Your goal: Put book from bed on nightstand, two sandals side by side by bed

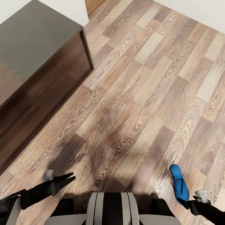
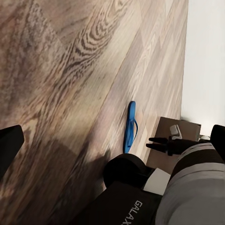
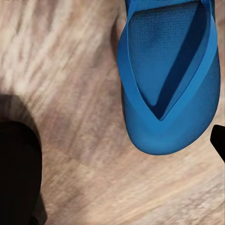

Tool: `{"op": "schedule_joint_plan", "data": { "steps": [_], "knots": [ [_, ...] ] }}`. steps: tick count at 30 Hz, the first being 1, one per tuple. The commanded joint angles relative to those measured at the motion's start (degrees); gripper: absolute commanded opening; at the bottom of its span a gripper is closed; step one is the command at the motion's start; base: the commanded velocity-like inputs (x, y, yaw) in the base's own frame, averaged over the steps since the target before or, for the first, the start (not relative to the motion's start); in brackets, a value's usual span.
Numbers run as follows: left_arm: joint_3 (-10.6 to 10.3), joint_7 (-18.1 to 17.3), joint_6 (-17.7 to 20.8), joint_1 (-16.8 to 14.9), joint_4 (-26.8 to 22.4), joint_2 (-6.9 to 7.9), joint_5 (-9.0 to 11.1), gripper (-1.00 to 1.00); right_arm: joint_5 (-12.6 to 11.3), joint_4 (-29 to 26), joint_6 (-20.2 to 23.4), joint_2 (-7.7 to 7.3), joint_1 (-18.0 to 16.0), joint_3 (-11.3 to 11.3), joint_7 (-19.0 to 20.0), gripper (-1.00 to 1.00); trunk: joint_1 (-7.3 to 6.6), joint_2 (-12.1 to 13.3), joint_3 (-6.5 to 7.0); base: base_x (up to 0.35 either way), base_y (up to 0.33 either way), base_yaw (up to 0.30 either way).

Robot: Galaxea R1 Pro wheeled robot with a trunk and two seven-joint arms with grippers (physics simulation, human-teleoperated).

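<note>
One bright blue sandal (image 1: 179,184) lies flat on the wood-plank floor at the lower right of the head view, apart from the cabinet. My right gripper (image 1: 188,203) hovers just over its near end, open. In the right wrist view the sandal (image 3: 168,79) lies close below, with a dark finger (image 3: 18,173) well off to one side of it. The left wrist view shows the same sandal (image 2: 131,126) edge-on beside the right gripper (image 2: 152,143). My left gripper (image 1: 67,179) hangs open over bare floor at the lower left, holding nothing. The book, the bed and the nightstand are out of view.
A long low dark brown glossy cabinet (image 1: 37,56) with drawer fronts stands at the left against a white wall (image 1: 65,6). A brown door edge (image 1: 93,4) shows at the top. Plank floor (image 1: 140,93) stretches ahead and right. My base (image 1: 111,209) fills the bottom edge.
</note>
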Motion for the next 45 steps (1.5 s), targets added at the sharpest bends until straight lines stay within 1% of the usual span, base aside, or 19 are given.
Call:
{"op": "schedule_joint_plan", "data": {
  "steps": [1, 5, 9, 13, 26, 29, 31, 32, 33, 34, 38, 41, 45],
  "knots": [
    [0.0, -0.1, 0.5, 0.0, 0.0, 0.01, 0.2, 1.00, 0.1, -0.1, 0.3, 0.02, 0.0, -0.1, 0.3, 1.00, -0.01, 0.0, -0.02, 0.000, 0.000, 0.000],
    [0.0, -0.1, 0.5, 0.0, 0.0, 0.00, 0.2, 1.00, 0.0, -0.2, 0.2, 0.02, 0.0, -0.2, 0.2, 1.00, -0.01, 0.0, -0.02, 0.000, 0.000, 0.000],
    [0.0, -0.1, 0.5, 0.0, 0.0, 0.00, 0.1, 1.00, 0.1, -3.5, 0.2, 0.07, -0.2, -0.2, 0.2, 1.00, -0.01, 0.0, -0.02, 0.000, 0.000, 0.000],
    [0.0, -0.1, 0.5, 0.0, 0.0, 0.00, 0.2, 1.00, 0.0, -4.6, 0.2, 0.09, -0.2, -0.2, 0.2, 1.00, -0.01, 0.0, -0.02, 0.000, 0.000, 0.000],
    [0.0, -0.1, 0.4, 0.0, 0.1, -0.01, 0.1, 1.00, 0.0, -4.9, 0.2, 0.10, -0.5, -0.1, 0.1, 1.00, -0.01, 0.0, -0.02, 0.000, 0.000, 0.000],
    [0.0, -0.1, 0.4, 0.0, 0.1, -0.05, 0.1, 1.00, 0.0, -4.6, 0.2, 0.10, -1.2, 0.0, -0.9, 1.00, -0.01, 0.0, -0.02, 0.000, 0.000, 0.000],
    [0.0, -0.1, 0.4, 0.0, 0.1, -0.07, 0.1, 1.00, 0.0, -4.2, 0.1, 0.10, -2.1, 0.1, -3.6, 1.00, -0.01, 0.0, -0.02, 0.000, 0.000, 0.000],
    [0.0, -0.1, 0.4, 0.0, 0.1, -0.08, 0.1, 1.00, 0.1, -3.7, 0.0, 0.10, -2.7, 0.2, -8.0, 1.00, -0.01, 0.0, -0.02, 0.000, 0.000, 0.000],
    [0.0, 0.0, 0.4, 0.0, 0.1, -0.08, 0.1, 1.00, 0.1, -3.6, 0.0, 0.10, -2.8, 0.2, -9.6, 1.00, -0.01, 0.0, -0.02, 0.000, 0.000, 0.000],
    [0.0, 0.0, 0.4, 0.0, 0.1, -0.08, 0.1, 1.00, 0.1, -3.5, -0.3, 0.10, -3.0, 0.2, -13.2, 1.00, -0.01, 0.0, -0.02, 0.000, 0.000, 0.000],
    [0.0, 0.0, 0.4, 0.0, 0.1, -0.08, 0.1, 1.00, 0.1, -3.9, -1.9, 0.17, -3.2, 0.4, -19.5, 1.00, -0.01, 0.0, -0.02, 0.000, 0.000, 0.000],
    [0.0, 0.0, 0.4, 0.0, 0.1, -0.08, 0.1, 1.00, -0.1, -4.0, -2.4, 0.18, -3.3, 0.4, -20.9, 1.00, -0.01, 0.0, -0.02, 0.000, 0.000, 0.000],
    [0.0, 0.0, 0.4, 0.0, 0.1, -0.08, 0.1, 1.00, -0.3, -4.1, -2.6, 0.19, -3.3, 0.4, -21.5, 1.00, -0.01, 0.0, -0.02, 0.000, 0.000, 0.000]
  ]
}}
